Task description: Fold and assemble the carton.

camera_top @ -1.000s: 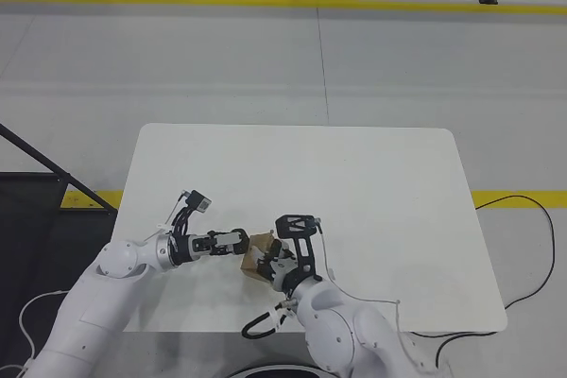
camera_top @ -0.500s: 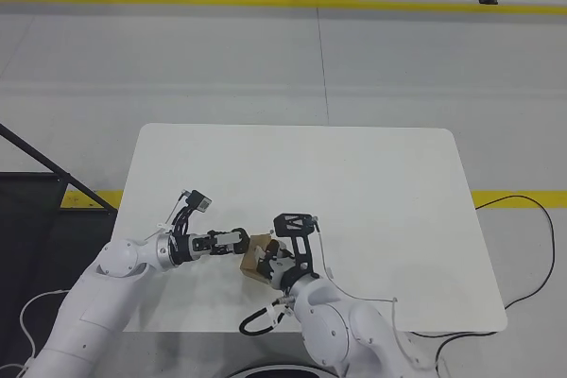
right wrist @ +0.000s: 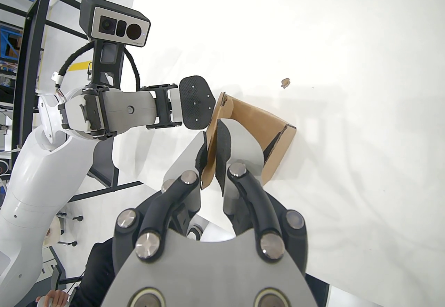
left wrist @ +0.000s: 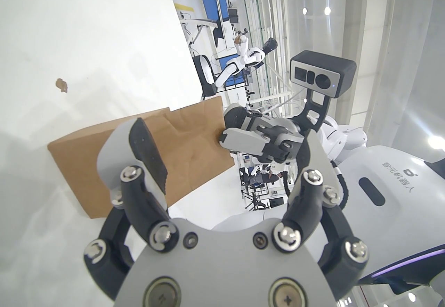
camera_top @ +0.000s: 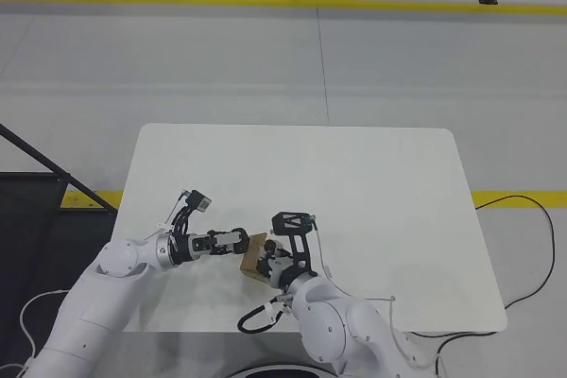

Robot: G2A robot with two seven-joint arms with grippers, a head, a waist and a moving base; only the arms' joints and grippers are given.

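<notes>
One brown cardboard carton, partly folded, one end open. It sits on the bench near the front edge, between the two arms.

Two grippers at the carton. The right gripper comes in from the front edge side, its fingers clenched on a thin cardboard wall at the carton's near corner. The left gripper reaches in level from the other side, fingers spread and grasping nothing. One dark finger pad lies just beside the carton's upper corner; I cannot tell whether it makes contact.

One small brown cardboard scrap lies loose on the bench, near the carton but apart from it.

The surface is a white bench with rounded corners. It stands on a grey floor with yellow lines. One black cable trails on the floor beside the bench.
</notes>
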